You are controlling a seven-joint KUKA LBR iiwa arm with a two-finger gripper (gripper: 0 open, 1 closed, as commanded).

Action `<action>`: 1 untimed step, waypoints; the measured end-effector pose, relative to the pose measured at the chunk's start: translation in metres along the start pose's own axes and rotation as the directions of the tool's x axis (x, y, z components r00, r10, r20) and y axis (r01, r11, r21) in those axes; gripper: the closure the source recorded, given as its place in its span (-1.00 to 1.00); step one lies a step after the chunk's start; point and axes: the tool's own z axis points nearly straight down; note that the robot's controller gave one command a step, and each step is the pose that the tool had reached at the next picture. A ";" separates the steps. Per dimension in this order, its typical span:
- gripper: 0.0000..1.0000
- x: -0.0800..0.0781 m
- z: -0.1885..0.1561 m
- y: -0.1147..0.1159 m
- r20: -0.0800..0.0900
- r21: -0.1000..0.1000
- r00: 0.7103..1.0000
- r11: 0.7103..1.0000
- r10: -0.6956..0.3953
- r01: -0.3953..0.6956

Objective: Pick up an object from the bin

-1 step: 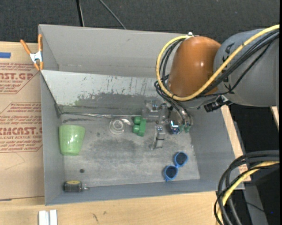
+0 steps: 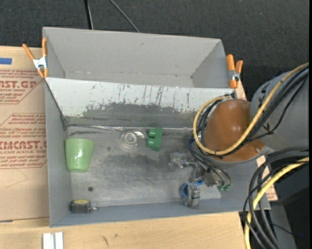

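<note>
— Well, down in the bin's [image 2: 130,56] lower right corner with the tool [image 2: 192,193], right at a small blue thing [image 2: 185,191]. Clenched or released?

— Cannot tell. Better to centre over it, close gently, lift straight up, away from the corner.

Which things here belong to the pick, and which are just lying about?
In hand:
pincer, low in the bin, near right corner
small blue thing beside it

Lying about:
pale green cup at left
green block and clear round piece by the far wall
small black-and-yellow thing, near left corner
</note>
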 end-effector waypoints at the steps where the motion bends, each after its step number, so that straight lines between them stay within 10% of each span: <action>1: -1.00 0.007 0.012 -0.104 0.008 0.007 0.975 0.975 -0.223 0.223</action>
